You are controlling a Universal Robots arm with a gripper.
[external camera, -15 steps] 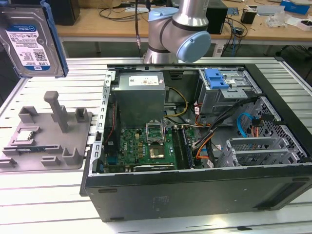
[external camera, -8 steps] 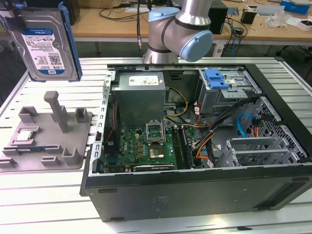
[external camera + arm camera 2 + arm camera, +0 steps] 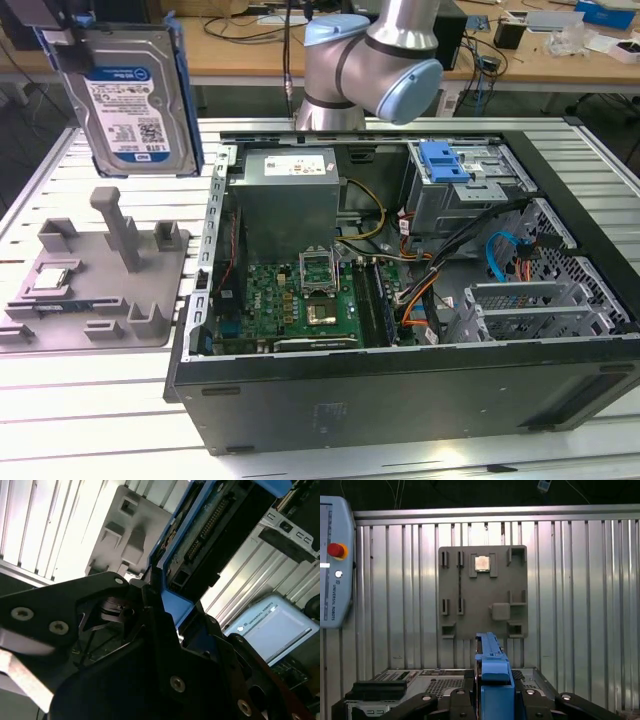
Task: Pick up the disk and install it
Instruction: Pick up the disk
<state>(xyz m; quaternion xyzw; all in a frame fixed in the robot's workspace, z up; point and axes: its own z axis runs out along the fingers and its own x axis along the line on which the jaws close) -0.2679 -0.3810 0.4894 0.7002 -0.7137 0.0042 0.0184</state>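
Pincer [image 3: 495,700] pinches disk [image 3: 135,95] by blue frame edge, so disk hangs upright, label outward. Disk at 10 o'clock in exterior view, high above grey holder [image 3: 100,290] on worktop [image 3: 70,400]. Open computer case [image 3: 400,400] at 4 o'clock, well apart.

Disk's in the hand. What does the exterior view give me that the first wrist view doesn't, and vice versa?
Exterior view: the disk, label face showing, raised at the exterior view's left, and the open computer case with its motherboard and blue drive latch.
First wrist view: the teach pendant with its red button, and the hand shut on the disk's blue carrier edge.
Both: the disk, the grey fixture plate and the processor chip on it.
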